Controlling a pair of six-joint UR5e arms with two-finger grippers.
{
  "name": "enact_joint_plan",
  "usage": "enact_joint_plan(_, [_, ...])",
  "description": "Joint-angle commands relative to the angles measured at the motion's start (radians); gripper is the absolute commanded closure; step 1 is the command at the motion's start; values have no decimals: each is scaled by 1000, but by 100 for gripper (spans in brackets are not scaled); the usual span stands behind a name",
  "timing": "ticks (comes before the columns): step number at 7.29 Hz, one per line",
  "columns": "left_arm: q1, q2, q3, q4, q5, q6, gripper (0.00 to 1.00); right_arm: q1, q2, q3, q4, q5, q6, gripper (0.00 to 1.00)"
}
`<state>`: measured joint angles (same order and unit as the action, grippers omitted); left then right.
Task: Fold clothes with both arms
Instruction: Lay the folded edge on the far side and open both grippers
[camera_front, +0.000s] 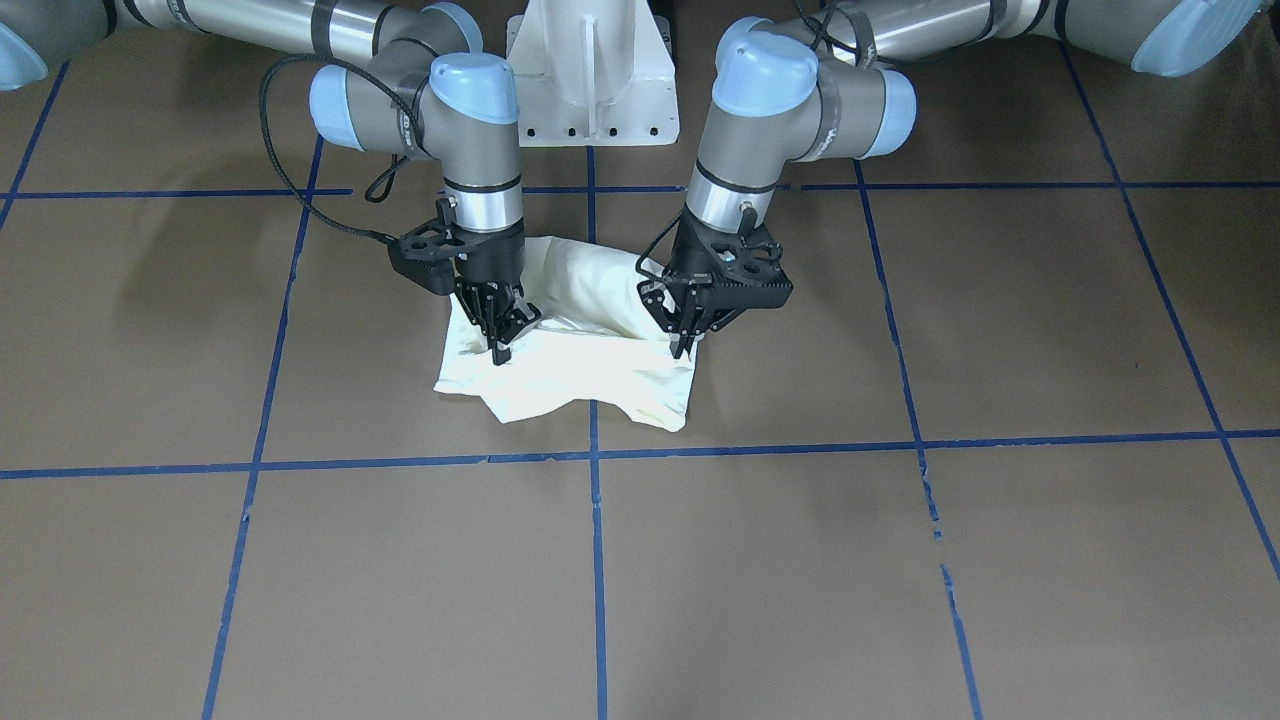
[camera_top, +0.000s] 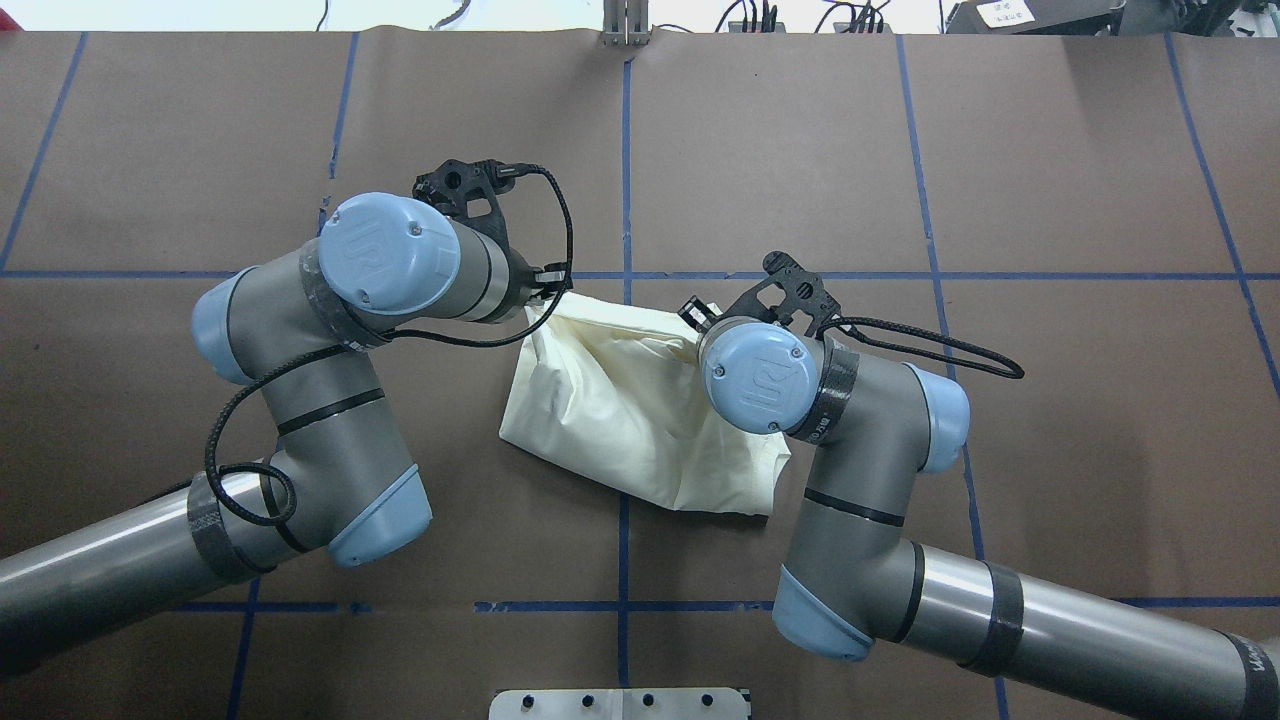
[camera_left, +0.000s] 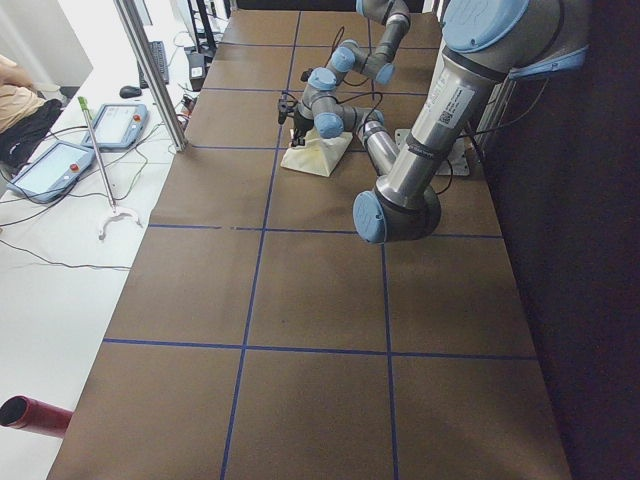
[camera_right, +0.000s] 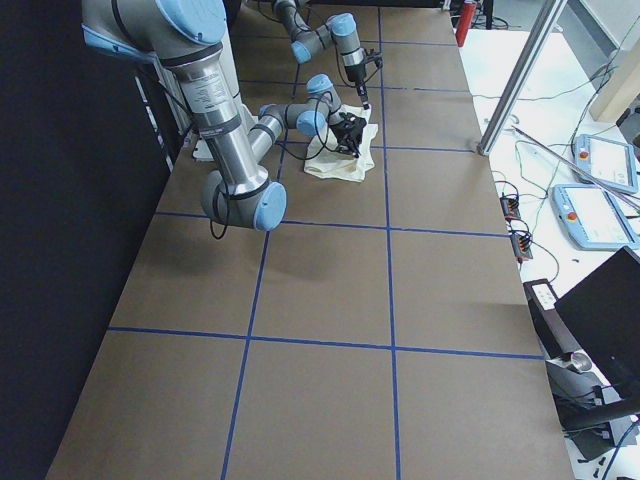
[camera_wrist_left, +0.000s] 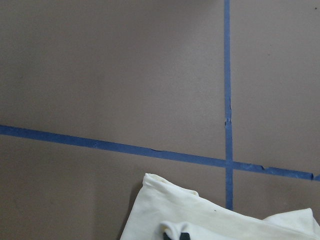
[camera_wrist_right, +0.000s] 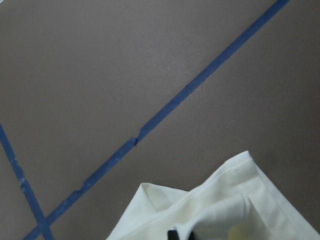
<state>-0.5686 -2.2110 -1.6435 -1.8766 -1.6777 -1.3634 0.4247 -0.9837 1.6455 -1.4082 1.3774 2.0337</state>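
Cloth is pinched at two points: my black two-finger left gripper (camera_front: 684, 345) has its jaws narrowed onto one side of the pale cream cloth shirt (camera_front: 590, 385), and my black two-finger right gripper (camera_front: 500, 345) is clamped the same way on the other side. The shirt sits bunched near the middle of the brown paper-covered table (camera_front: 850, 560), just on my side of where the blue tape lines (camera_front: 598, 560) cross, with its plain face showing. The held stretch rises between my grippers while the rest lies in loose folds.

I judge this to be the carry of a fold — the gripped edge lifted, to be laid over the part lying flat. To do it well I should move both wrists together at one height, with the span between them taut but not stretched. I would carry it low over the resting cloth and set it down edge to edge before letting go. Uneven pace would skew the fold — or drag the whole bundle.
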Motion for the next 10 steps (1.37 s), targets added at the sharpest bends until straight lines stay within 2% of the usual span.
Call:
enact_joint_plan(1, [0,-3,16,-9,0,41,55,8,-3,-13,2,8,-100,6])
enact_joint_plan(2, [-4,4,10,-45,-2,126,1,14,5,-16,5,11,-198,0])
enact_joint_plan(3, [-13,11,5,-91,-7,142,0,52,7,-4,2,59,-228,0])
enact_joint_plan(4, [-45,11,5,-99,-52,147,0,61,7,34,2,104,-324,0])
enact_joint_plan(5, [-71,33,-12,-110,-129,247,0,59,10,52,3,106,-416,0])
enact_joint_plan(6, [-97,55,-21,-128,-140,300,0,37,23,59,0,95,-472,0])
enact_joint_plan(8, [-103,62,-21,-130,-140,300,0,-38,30,60,-3,20,-566,0])
enact_joint_plan(9, [-103,63,-21,-130,-140,300,0,-108,22,42,-9,-79,-628,0])
enact_joint_plan(10, [-103,65,-21,-130,-140,299,0,-125,25,27,-41,-125,-686,0])
